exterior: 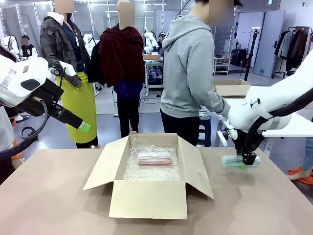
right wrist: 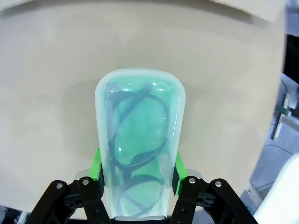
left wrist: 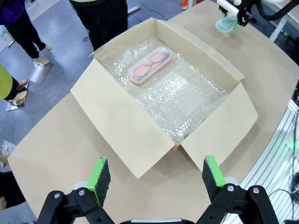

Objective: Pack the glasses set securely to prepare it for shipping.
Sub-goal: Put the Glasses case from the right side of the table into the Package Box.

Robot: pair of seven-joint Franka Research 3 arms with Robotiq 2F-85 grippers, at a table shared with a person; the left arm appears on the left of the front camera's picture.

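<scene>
1. Clamping the mint green case (right wrist: pixel 140 135) across its width, the right gripper (right wrist: pixel 137 170) has both green pads pressed against the case's long sides near the middle. Dark-framed glasses show through the translucent lid.
2. In the front view the right gripper (exterior: pixel 246 159) points straight down at the table (exterior: pixel 49 196). The mint green case (exterior: pixel 234 161) is held level just above the tabletop, to the right of the cardboard box (exterior: pixel 146 198) and outside it.
3. The left gripper (left wrist: pixel 156 177) has its jaws wide apart and holds nothing. It hangs raised over the table's left side (exterior: pixel 80 125), looking down on the box.
4. The pale pink case (exterior: pixel 154 158) lies flat on the bubble wrap (exterior: pixel 151 174) inside the box, towards the far wall. Glasses are visible through its lid.
5. The cardboard box stands mid-table with all flaps open, and its floor is lined with bubble wrap.
6. A person in a grey hoodie (exterior: pixel 190 73) stands at the far side of the table, behind the box.
</scene>
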